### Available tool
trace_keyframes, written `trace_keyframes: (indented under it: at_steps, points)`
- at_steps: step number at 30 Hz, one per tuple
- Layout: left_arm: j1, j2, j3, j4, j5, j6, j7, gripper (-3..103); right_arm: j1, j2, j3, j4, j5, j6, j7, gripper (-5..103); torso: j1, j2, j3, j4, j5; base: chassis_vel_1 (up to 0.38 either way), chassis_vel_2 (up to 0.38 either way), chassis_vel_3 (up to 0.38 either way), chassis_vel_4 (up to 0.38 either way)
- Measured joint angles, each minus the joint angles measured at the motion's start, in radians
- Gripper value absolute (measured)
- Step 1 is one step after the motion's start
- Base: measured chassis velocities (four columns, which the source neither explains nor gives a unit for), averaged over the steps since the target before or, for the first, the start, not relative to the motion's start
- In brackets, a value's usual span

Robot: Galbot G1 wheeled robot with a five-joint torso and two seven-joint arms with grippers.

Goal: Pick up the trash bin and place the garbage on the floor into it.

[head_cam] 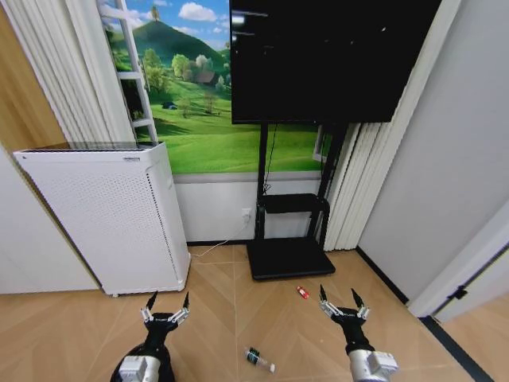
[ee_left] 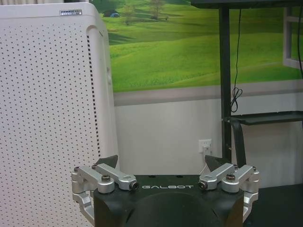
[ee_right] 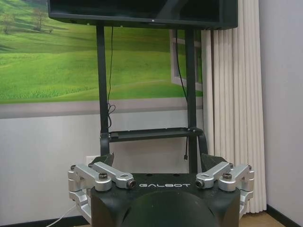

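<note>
Nearest the camera in the head view, a small clear bottle with a green label is seen lying on its side on the floor, between the two arms and nearer than both sets of fingertips. The left gripper is held low over the floor on the left, its fingers spread wide with nothing between them; the same wide spread is seen in the left wrist view. The right gripper is held likewise on the right, fingers wide apart and empty, as also seen from its own wrist. A small red-and-white wrapper is seen just beside the right gripper, toward the middle and slightly farther off, touched by neither finger.

Two pieces of litter are counted: one bottle and one wrapper.

The floor is laid in light tan herringbone parquet. Farther off, a white perforated appliance is stood at the left, and a black TV stand carrying a dark screen is set against a wall covered by a green meadow mural. Pale curtains are hung at the right.
</note>
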Motion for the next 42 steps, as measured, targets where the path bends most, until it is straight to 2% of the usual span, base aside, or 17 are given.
trace_keyframes:
  at_steps: [19,28,42]
  points:
    - [-0.001,-0.013,-0.002,0.009,0.007,-0.008,0.010,100,0.005,-0.008,-0.004,-0.015,0.017,-0.007,-0.004,100,-0.035,-0.082,-0.047,0.0000,0.0000,-0.028,0.032,0.026,-0.029]
    - [0.000,-0.016,0.002,0.013,0.008,-0.008,0.013,100,0.006,-0.015,0.009,-0.035,0.010,0.057,0.006,100,-0.048,-0.113,-0.065,0.0000,0.0000,-0.117,0.119,0.113,-0.121]
    - [0.006,-0.017,0.002,0.013,0.003,-0.008,0.015,100,0.000,-0.007,0.001,-0.035,-0.001,0.068,-0.002,100,-0.070,-0.167,-0.096,0.0001,0.0000,0.006,-0.009,-0.009,0.002]
